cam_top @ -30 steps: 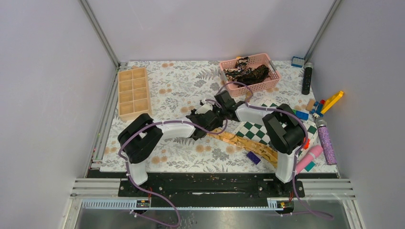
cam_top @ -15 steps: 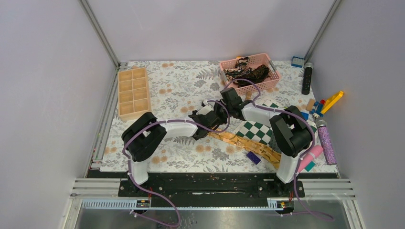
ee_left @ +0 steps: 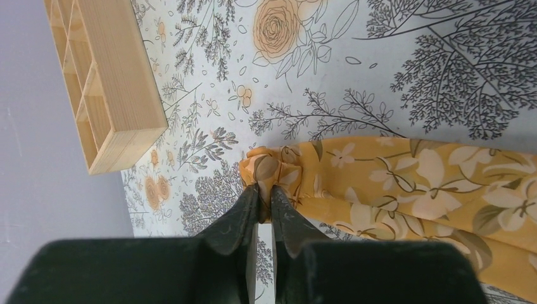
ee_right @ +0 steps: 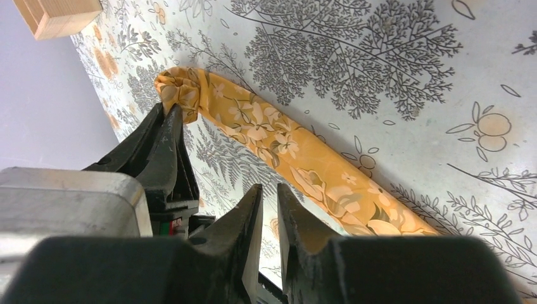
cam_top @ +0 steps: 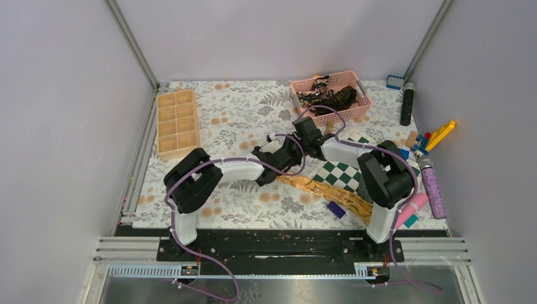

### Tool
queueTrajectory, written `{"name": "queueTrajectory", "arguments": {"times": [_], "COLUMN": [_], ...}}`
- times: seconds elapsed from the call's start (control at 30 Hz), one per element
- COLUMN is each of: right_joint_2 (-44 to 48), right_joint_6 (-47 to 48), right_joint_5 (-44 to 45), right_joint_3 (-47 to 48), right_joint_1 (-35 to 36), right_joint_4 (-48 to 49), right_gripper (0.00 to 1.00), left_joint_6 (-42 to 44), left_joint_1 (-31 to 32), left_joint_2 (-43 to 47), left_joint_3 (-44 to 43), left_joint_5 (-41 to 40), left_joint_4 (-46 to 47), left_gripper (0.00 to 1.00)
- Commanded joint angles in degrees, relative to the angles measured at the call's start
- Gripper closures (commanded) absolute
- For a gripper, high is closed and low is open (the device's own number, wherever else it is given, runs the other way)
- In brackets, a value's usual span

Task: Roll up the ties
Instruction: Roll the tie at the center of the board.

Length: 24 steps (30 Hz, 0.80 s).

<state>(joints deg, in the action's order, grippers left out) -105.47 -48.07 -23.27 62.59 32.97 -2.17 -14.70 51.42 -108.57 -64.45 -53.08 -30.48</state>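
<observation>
Left gripper (ee_left: 265, 193): jaws clamped on the small curl at the narrow end of the golden tie (ee_left: 405, 171), near the table's centre. Right gripper (ee_right: 266, 190): jaws slightly apart and empty, hanging just above the tie's flat run.

Change. Within the last second the right gripper has released the curl and drawn back toward 1 o'clock, while the left arm has crept the same way. The first turn now rests in the left grip alone. Rolling is judged barely begun, since nearly the whole tie lies flat on the mat. The dark ties (cam_top: 329, 98) wait in the pink basket (cam_top: 362, 113) at 1 o'clock.

Edges and room. From the centre the tie runs toward 4 o'clock, crossing the near edge of the checkered board (cam_top: 342, 174). A purple block (cam_top: 336, 209) lies just beside its wide end, at 5 o'clock. The board's edge and the block may snag an advancing roll. Both wrists crowd together at the centre. Bare mat lies from 7 to 9 o'clock. The wooden tray (cam_top: 177, 123) stands well apart at 10 o'clock.
</observation>
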Motion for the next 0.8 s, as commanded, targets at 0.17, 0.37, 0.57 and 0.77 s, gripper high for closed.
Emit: {"name": "queueTrajectory", "arguments": {"times": [0.17, 0.37, 0.57, 0.77], "right_joint_2": [2.55, 3.21, 5.62, 9.29], "right_joint_6": [-0.62, -0.55, 0.31, 3.42], "right_joint_5": [-1.28, -1.27, 0.96, 5.94], "right_joint_3": [-0.89, -1.06, -1.37, -0.24], "right_joint_1": [-0.43, -0.86, -2.91, -6.20], "right_joint_4": [1.61, 1.56, 0.59, -4.42], "right_gripper": [0.78, 0.78, 0.75, 0.63], "left_joint_6": [2.39, 3.24, 1.78, 1.76], "left_joint_1": [0.31, 0.40, 0.47, 0.44], "left_joint_2": [-3.34, -5.83, -3.62, -2.83], "left_joint_3": [-2.07, -3.41, -2.10, -1.82], "left_joint_5": [-5.09, -5.42, -6.06, -6.86], "left_joint_4": [-2.39, -4.39, -3.61, -3.26], "left_gripper": [1.00, 1.00, 1.00, 1.00]}}
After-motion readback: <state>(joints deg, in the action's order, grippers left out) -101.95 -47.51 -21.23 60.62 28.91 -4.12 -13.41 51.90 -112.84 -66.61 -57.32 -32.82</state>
